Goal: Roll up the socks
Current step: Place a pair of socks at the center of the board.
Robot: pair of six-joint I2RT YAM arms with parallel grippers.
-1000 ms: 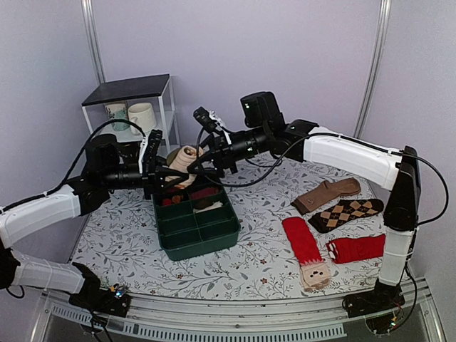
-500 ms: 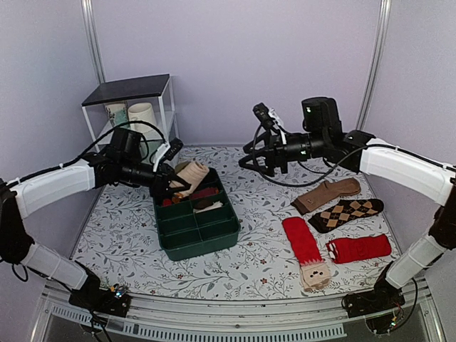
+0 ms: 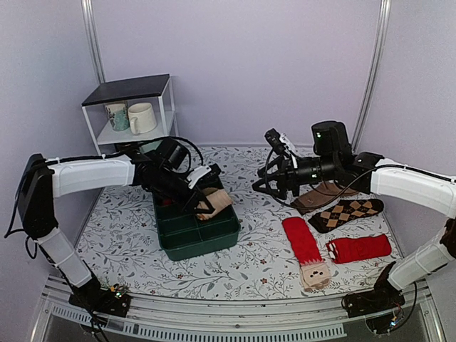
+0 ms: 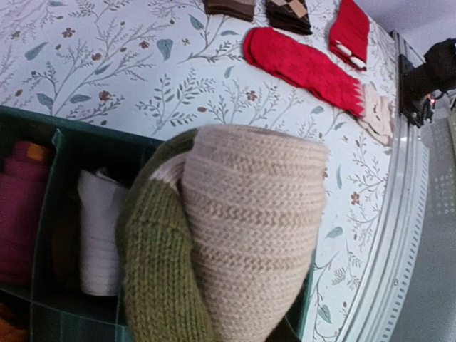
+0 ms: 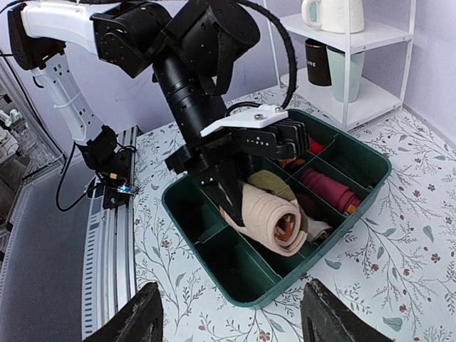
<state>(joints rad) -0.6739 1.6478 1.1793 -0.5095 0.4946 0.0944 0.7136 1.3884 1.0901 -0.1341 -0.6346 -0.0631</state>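
Note:
My left gripper (image 3: 201,200) is shut on a rolled beige and olive sock (image 3: 216,203) and holds it over the middle of the green divided bin (image 3: 206,241). In the left wrist view the roll (image 4: 242,228) fills the lower middle of the frame and hides my fingers. In the right wrist view the roll (image 5: 267,217) sits over a middle compartment of the bin (image 5: 214,246), pinched by the left fingers (image 5: 226,187). My right gripper (image 3: 273,184) is open and empty, above the table right of the bin. Loose socks lie at the right: brown (image 3: 326,194), argyle (image 3: 346,212), long red (image 3: 306,249), short red (image 3: 358,248).
The bin holds other rolls: maroon (image 5: 329,189), white (image 4: 98,231). A white shelf (image 3: 132,112) with mugs (image 3: 141,117) stands at the back left. The table's metal front rail (image 3: 235,313) runs along the near edge.
My left gripper has carried the rolled sock right and down, from above the bin's back edge to its middle. My right arm has pulled back to the right and lowered.

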